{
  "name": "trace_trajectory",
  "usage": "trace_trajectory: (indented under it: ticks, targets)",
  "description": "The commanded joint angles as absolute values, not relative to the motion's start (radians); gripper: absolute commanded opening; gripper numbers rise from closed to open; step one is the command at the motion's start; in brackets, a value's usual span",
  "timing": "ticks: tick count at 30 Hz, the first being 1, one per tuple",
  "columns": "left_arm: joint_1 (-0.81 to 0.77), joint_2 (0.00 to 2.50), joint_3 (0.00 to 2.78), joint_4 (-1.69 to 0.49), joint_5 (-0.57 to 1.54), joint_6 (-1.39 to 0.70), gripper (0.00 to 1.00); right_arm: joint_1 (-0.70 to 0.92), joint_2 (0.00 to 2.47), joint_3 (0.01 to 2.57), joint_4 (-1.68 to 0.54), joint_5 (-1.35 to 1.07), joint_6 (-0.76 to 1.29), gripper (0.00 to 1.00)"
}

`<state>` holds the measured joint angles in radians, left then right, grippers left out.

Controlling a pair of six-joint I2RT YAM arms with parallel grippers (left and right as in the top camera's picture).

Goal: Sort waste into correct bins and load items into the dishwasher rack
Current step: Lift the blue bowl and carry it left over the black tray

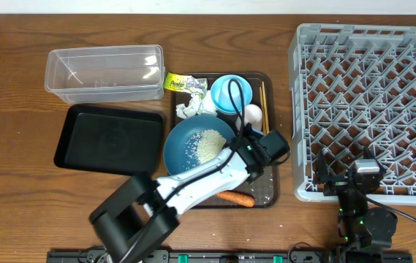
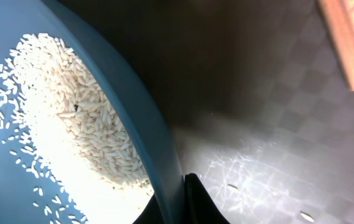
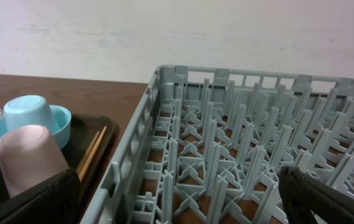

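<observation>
Blue dish [image 2: 136, 106] of white rice [image 2: 77, 118] on brown tray [image 2: 257, 124]

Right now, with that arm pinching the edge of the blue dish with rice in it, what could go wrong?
1. The left fingers grip only the thin rim of the blue dish; lifted, it could slip or tilt.
2. A tilt would likely spill the loose rice onto the brown tray.
3. The white-pinkish cup and chopsticks sit close by, so the arm might knock them.
</observation>
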<state>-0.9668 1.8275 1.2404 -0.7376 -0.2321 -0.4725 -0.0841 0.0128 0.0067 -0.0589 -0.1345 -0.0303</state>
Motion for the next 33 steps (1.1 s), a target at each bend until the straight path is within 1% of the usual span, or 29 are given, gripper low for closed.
trace_trajectory:
  ticks: [1,8,12,23,27,33]
  targets:
    - [-0.961,1.741,1.255,-0.749,-0.248,-0.48,0.06,-0.064,0.011,0.006,-0.064,-0.131,-0.038,0.99]
    - [-0.951,1.598,1.255,-0.772,-0.252,-0.479,0.06,-0.064,0.011,0.006,-0.064,-0.131,-0.038,0.99]
    - [-0.916,1.531,1.255,-0.789,-0.252,-0.474,0.06,-0.064,0.011,0.006,-0.064,-0.131,-0.038,0.99]
    - [-0.718,1.489,1.255,-0.806,-0.252,-0.463,0.06,-0.064,0.011,0.006,-0.064,-0.131,-0.038,0.99]
    - [-0.648,1.489,1.255,-0.788,-0.249,-0.428,0.06,-0.064,0.011,0.006,-0.064,-0.131,-0.038,0.99]
    - [-0.529,1.489,1.255,-0.71,-0.145,-0.396,0.06,-0.064,0.011,0.006,-0.064,-0.131,-0.038,0.99]
